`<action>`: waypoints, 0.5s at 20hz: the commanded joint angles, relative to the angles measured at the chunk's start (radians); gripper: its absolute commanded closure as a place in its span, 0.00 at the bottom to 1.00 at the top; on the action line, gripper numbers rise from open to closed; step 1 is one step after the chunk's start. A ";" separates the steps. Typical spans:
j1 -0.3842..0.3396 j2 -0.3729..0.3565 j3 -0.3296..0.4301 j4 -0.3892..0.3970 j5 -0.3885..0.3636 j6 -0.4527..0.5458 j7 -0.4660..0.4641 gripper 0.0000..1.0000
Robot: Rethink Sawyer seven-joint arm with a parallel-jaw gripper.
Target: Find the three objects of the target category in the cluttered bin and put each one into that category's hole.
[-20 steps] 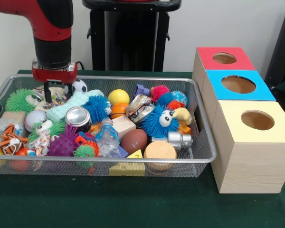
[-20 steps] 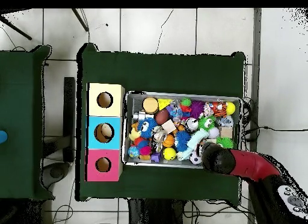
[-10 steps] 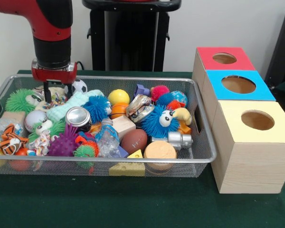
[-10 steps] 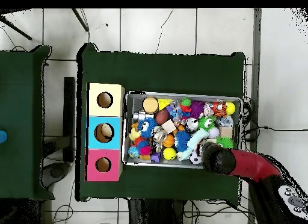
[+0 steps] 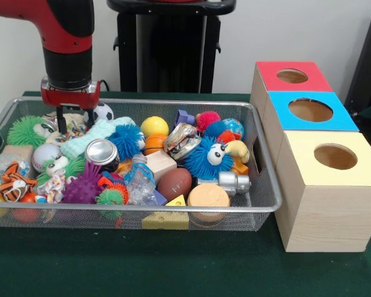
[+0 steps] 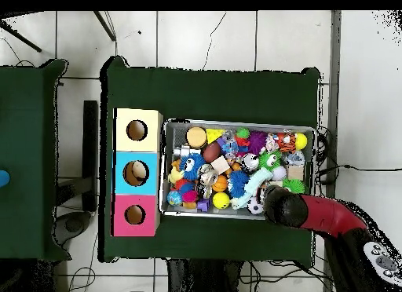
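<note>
low close front camera, high overhead camera (straight down), sharing the bin.

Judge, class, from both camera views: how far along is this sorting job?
Done: nothing shows; the holes in the red box, blue box and yellow box look empty. In hand: the gripper is lowered into the wire bin's far corner beside the soccer ball, holding nothing visible. Left: apparently all three objects.

The claw hangs over toys at the wire bin's back corner.
</note>
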 commanded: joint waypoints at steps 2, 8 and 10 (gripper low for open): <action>-0.022 0.013 0.083 -0.008 0.027 -0.004 0.046 0.00; -0.019 0.009 0.082 -0.011 0.030 0.010 0.042 0.00; -0.022 0.011 0.085 -0.013 0.031 0.011 0.039 0.00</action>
